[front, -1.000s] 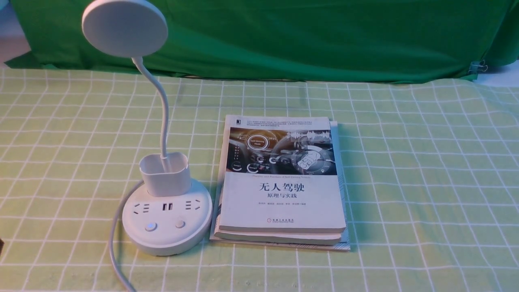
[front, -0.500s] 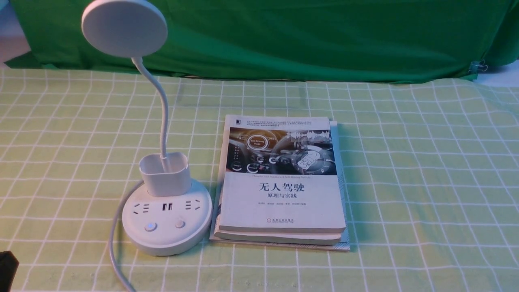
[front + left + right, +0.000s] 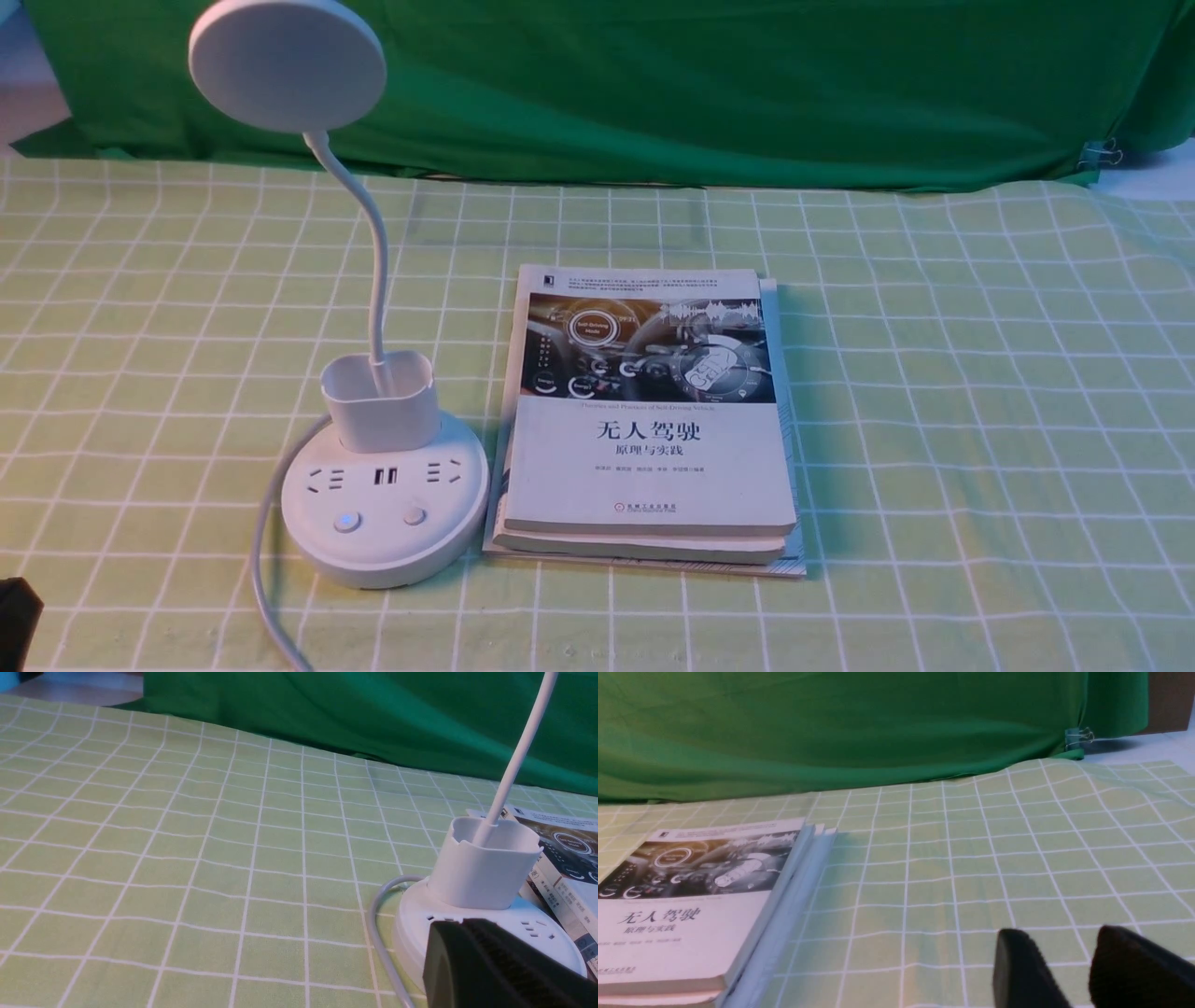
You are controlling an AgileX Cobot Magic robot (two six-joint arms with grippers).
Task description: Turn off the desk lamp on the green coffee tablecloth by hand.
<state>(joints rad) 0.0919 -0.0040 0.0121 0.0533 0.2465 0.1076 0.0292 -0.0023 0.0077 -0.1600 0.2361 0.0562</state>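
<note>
The white desk lamp (image 3: 383, 504) stands on the green coffee tablecloth (image 3: 934, 420) at front left. Its disc head (image 3: 287, 63) is up on the bendy neck. The left of its two base buttons (image 3: 346, 521) glows faintly blue. My left gripper (image 3: 14, 621) shows as a black tip at the bottom left corner, well left of the base. In the left wrist view it (image 3: 460, 921) is shut and empty, in front of the lamp base (image 3: 537, 933) and cup (image 3: 481, 868). My right gripper (image 3: 1062, 938) is open and empty over bare cloth, right of the book.
A stack of white books (image 3: 649, 420) lies just right of the lamp base; it also shows in the right wrist view (image 3: 691, 905). The lamp's grey cord (image 3: 266, 560) runs off the front edge. A dark green backdrop (image 3: 700, 84) hangs along the far side.
My left gripper has come into the front view at the bottom left corner, then held still. The lamp and the books have not moved.
</note>
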